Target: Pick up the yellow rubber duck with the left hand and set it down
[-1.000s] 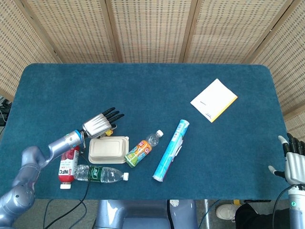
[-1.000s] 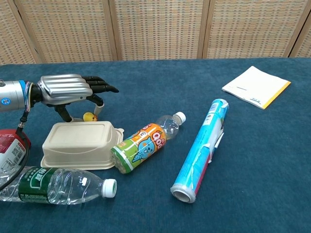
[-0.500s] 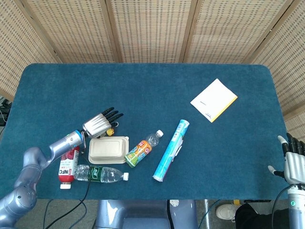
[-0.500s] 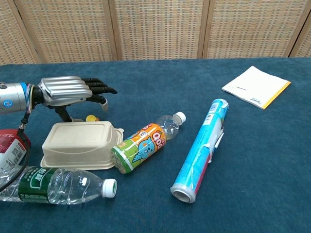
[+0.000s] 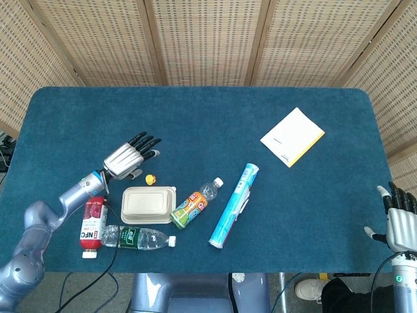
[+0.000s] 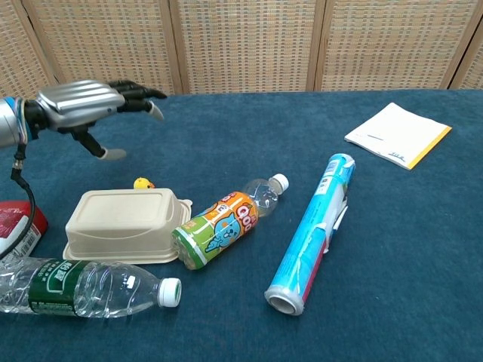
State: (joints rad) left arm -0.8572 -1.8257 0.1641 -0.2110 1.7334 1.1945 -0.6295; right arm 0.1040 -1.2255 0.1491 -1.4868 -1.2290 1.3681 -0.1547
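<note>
Your left robot hand (image 5: 127,158) hovers above the blue counter (image 5: 195,124) with its fingers spread apart and nothing in them; in the chest view it (image 6: 83,105) sits clearly higher than the objects below. The yellow rubber duck (image 5: 150,179) stands on the counter, apart from that hand, just behind the far edge of the beige clamshell box (image 5: 148,205); from the chest camera only its top (image 6: 142,183) shows over the box's lid (image 6: 124,222).

Your right robot hand (image 5: 399,223) is at the counter's near right corner, fingers extended and apart, holding nothing.

Beside the box lies a small orange-labelled bottle (image 5: 195,203) on its side, its white cap pointing away from you. In front of the box a clear water bottle with a green label (image 5: 137,238) lies flat, and a red-labelled juice bottle (image 5: 94,225) lies to its left. A long blue roll (image 5: 234,206) lies diagonally near the counter's middle, and a white-and-yellow notepad (image 5: 292,137) rests well apart toward the far right.
</note>
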